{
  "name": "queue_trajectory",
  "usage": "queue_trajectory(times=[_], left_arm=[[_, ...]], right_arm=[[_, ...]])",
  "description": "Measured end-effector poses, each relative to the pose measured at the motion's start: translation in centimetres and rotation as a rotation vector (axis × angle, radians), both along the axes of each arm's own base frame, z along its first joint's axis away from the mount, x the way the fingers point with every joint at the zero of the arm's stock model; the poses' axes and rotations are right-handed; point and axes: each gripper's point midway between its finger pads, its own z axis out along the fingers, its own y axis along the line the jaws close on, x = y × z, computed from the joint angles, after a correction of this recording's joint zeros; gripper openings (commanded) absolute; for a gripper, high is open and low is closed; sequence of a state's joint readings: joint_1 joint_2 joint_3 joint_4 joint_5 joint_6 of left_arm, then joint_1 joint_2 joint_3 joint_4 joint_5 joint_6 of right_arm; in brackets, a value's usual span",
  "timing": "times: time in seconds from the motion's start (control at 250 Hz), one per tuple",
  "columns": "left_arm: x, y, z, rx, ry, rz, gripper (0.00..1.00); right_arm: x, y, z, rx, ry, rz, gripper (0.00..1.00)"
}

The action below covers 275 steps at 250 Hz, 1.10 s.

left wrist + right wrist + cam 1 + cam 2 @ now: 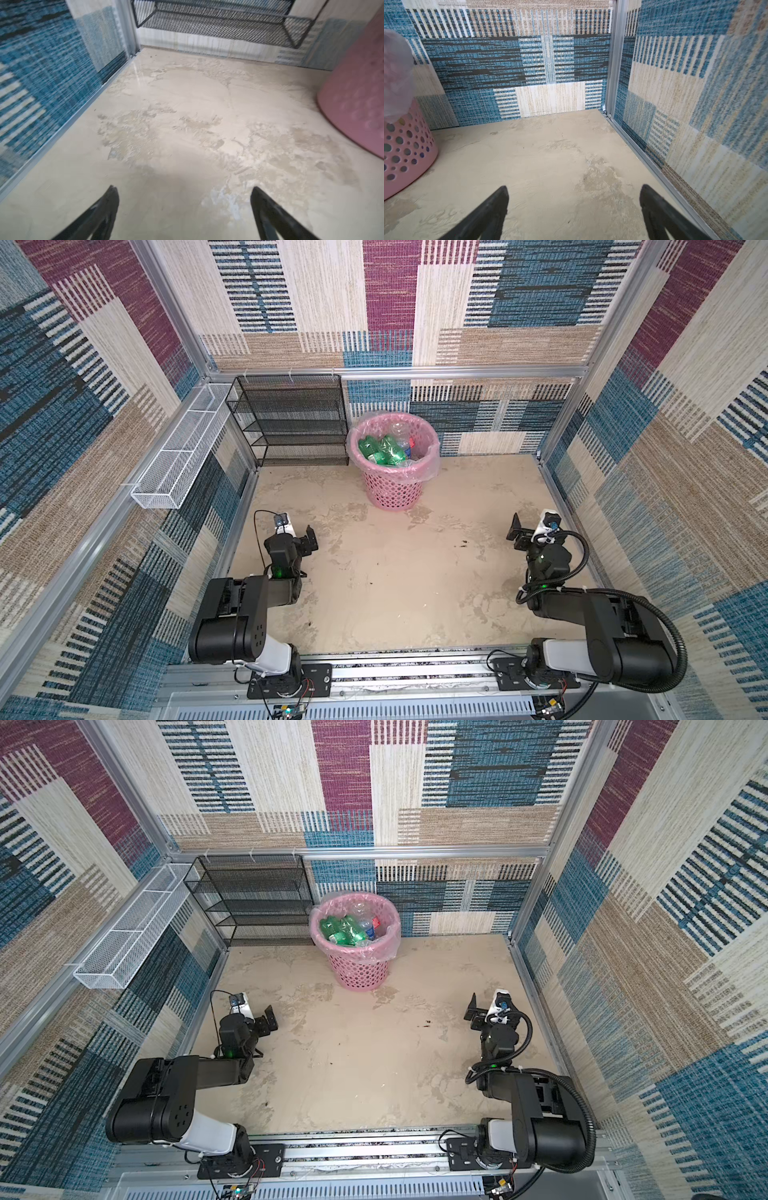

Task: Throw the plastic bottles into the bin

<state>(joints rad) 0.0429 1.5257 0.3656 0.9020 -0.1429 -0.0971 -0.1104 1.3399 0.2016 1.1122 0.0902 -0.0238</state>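
Left wrist view is showing the left fingers [104,209] standing spread wide and released, gripping nothing, above the stained beige counter [187,124]. The pink bin [357,99] and the black mesh shelf rack [218,27] are showing beyond them. The right wrist view is showing the right fingers [492,209] spread and empty too, over bare counter. In both top views the plastic bottles [380,450], green and clear ones, are lying piled inside the bag-lined bin. The bin is standing at upper centre of the frame, just right of the rack. The arms are sitting at lower left and lower right, well apart from the bin.
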Motion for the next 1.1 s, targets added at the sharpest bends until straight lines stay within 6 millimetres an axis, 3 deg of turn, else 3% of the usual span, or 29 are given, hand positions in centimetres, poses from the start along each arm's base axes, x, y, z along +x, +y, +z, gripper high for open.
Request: queue_trajectory(times=[0.304, 0.56, 0.74, 0.908, 0.968, 1.1], left_arm=[[0.0, -0.3, -0.6, 0.013, 0.028, -0.023, 0.99], [0.1, -0.3, -0.4, 0.03, 0.029, -0.03, 0.99], [0.2, -0.3, -0.4, 0.03, 0.027, -0.029, 0.99], [0.3, -0.3, -0.2, 0.03, 0.023, -0.031, 0.99], [0.3, -0.3, -0.2, 0.03, 0.024, -0.031, 0.99], [0.3, -0.4, -0.3, 0.03, 0.026, -0.033, 0.99]], right_arm=[[4.2, 1.7, -1.7, 0.03, 0.126, 0.216, 0.99], [2.2, 0.1, -3.0, 0.09, 0.146, 0.176, 0.98], [2.1, -0.6, -2.9, 0.119, 0.139, 0.134, 0.99], [0.4, 0.2, -3.4, 0.188, 0.09, 0.15, 1.0], [0.8, 0.5, -3.7, 0.212, 0.101, 0.16, 0.99], [1.7, 0.9, -2.0, 0.209, 0.047, 0.194, 0.99]])
